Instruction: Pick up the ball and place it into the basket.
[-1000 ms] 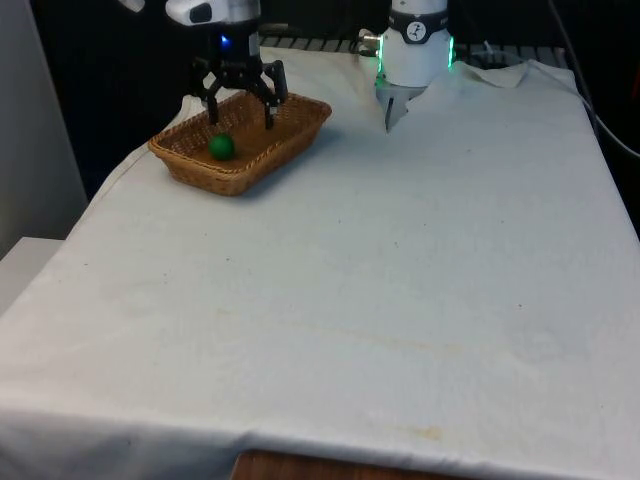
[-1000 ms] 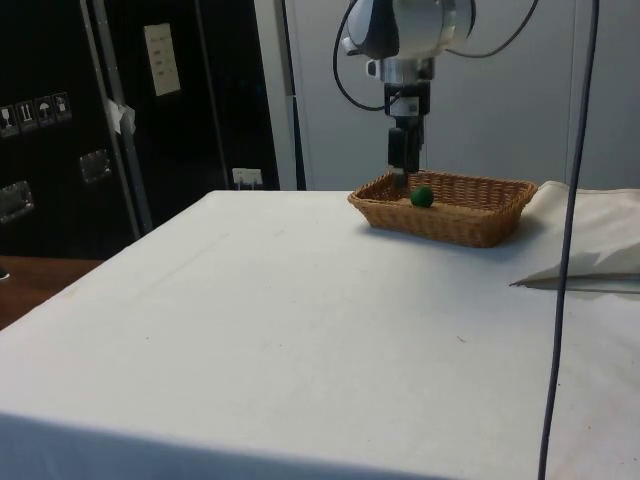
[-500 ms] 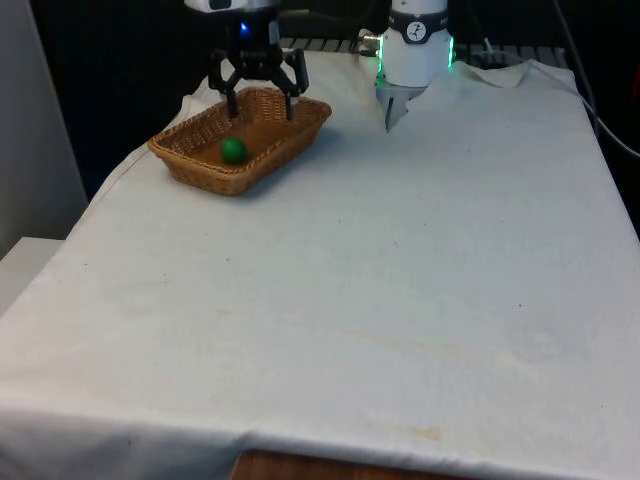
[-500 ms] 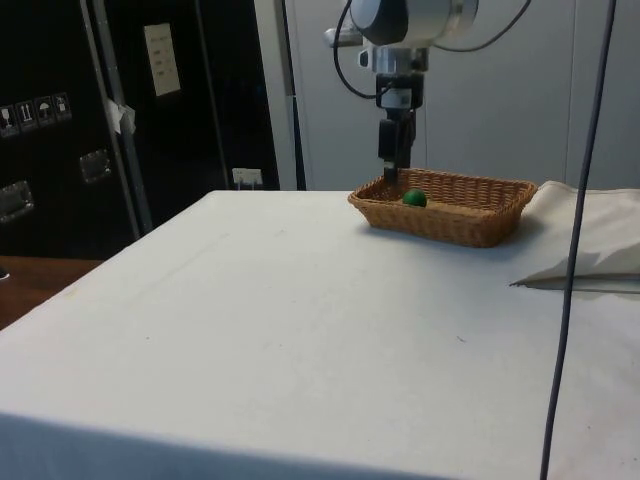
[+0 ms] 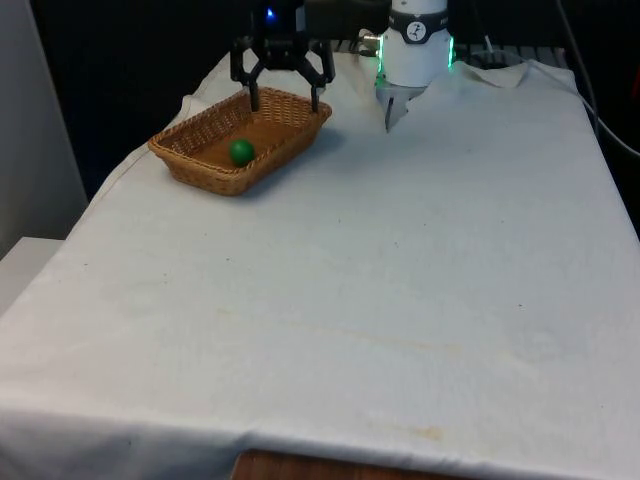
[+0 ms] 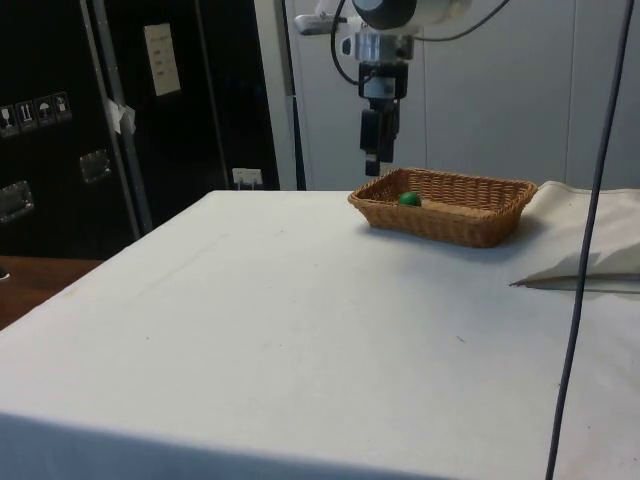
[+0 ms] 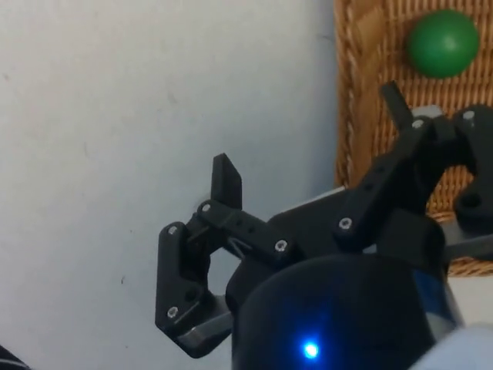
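The green ball point(image 5: 241, 151) lies loose on the floor of the wicker basket point(image 5: 190, 155), toward the end of the basket nearer the front view's left. In the side view the ball point(image 6: 409, 199) shows just above the basket's rim point(image 6: 440, 222), resting inside and touched by nothing. The basket sits on the white cloth point(image 5: 380, 280) near the far corner of the table at the front view's left.

The gripper point(image 5: 283, 98) hangs in the air above the near end of the basket, clear of the ball and of the wicker. Its two black fingers are spread wide apart and hold nothing. In the side view the gripper point(image 6: 372, 164) points straight down, above the basket's near edge. In the wrist view one finger point(image 7: 226, 181) is over bare cloth and the other point(image 7: 397, 105) over the wicker, so the gripper point(image 7: 312, 142) straddles the basket's rim, with the ball point(image 7: 442, 43) well beyond the fingertips.
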Robot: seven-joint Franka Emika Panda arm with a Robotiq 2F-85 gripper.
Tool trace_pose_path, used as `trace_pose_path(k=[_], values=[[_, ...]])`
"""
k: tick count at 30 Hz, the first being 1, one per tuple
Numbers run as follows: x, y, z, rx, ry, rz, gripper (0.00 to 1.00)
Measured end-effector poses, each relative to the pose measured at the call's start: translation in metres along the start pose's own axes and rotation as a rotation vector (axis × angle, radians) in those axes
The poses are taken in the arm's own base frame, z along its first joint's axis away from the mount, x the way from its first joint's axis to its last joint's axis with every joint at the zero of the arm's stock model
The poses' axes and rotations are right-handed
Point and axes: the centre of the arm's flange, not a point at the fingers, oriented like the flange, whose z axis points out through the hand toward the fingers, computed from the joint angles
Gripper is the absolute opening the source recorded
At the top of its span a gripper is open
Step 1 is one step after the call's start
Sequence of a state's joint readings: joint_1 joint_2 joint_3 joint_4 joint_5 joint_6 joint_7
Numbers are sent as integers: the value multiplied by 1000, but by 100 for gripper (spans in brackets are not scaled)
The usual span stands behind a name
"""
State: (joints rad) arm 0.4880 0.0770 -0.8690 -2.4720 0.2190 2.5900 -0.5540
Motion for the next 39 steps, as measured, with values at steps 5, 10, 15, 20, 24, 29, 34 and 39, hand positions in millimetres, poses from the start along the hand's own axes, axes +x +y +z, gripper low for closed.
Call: trace_pose_path(k=[5,10,15,20,24,29,34,39], values=[[5,-16,-7,-3,7,-7,100],[9,-31,-11,-11,9,-14,100],[13,-44,-14,-16,12,-21,100],[17,-59,-17,-23,11,-28,100],[20,-72,-19,-27,9,-33,100],[23,-88,-17,-29,1,-38,100],[27,-108,-15,-28,-7,-44,100],[32,-116,-17,-31,-10,-43,100]])
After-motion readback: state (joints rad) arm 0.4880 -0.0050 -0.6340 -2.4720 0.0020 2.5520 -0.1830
